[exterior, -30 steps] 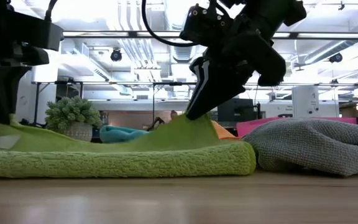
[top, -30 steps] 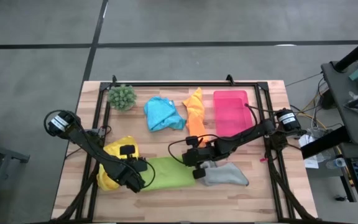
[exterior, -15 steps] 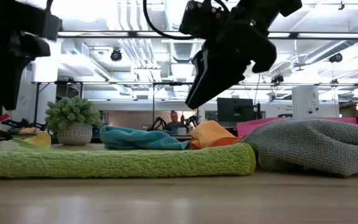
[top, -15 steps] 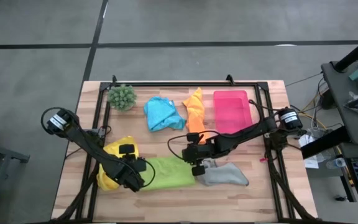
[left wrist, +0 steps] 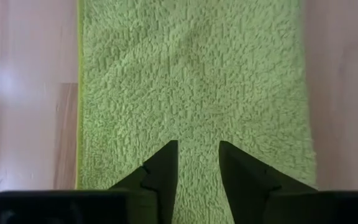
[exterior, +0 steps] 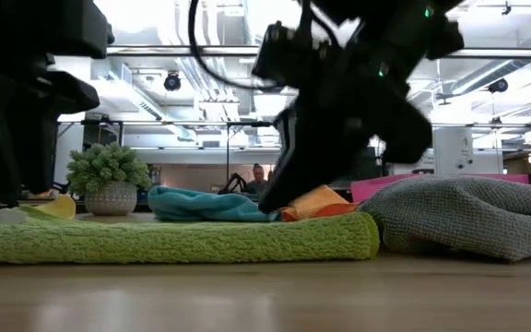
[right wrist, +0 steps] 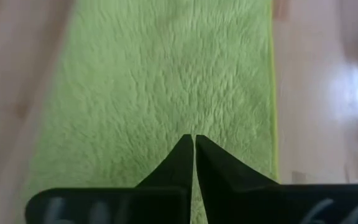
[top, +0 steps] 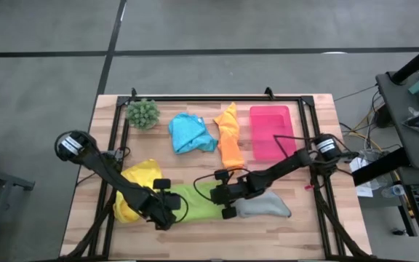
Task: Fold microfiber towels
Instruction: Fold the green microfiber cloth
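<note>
The lime green towel (top: 198, 202) lies flat and folded on the table near the front edge, and also shows in the low view (exterior: 173, 238). My left gripper (top: 169, 209) is at its left end, open, with its fingers over the pile (left wrist: 196, 149). My right gripper (top: 221, 198) is at its right end, shut, with its tips low over the towel (right wrist: 193, 140). The yellow towel (top: 138, 182) lies left of the green one and the grey towel (top: 266, 207) right of it. The blue towel (top: 190, 134) and the orange towel (top: 229, 138) lie farther back. My left gripper's open fingers (left wrist: 164, 163) point along the green towel from its left end; I cannot tell whether they touch it. My right gripper's shut fingers (right wrist: 185, 155) slant down at the towel's right end (exterior: 275, 205); I cannot tell whether they touch it.
A pink tray (top: 271, 131) lies at the back right and a spiky green plant (top: 142, 113) stands at the back left. A black frame (top: 195, 97) runs round the table's edges. Bare wood shows along the front edge.
The right gripper held part of the green towel lifted; it has let go, and the towel now lies flat and doubled. The right gripper has then come down toward the near edge, onto the towel's right end. The left gripper has shifted a little toward the right.
</note>
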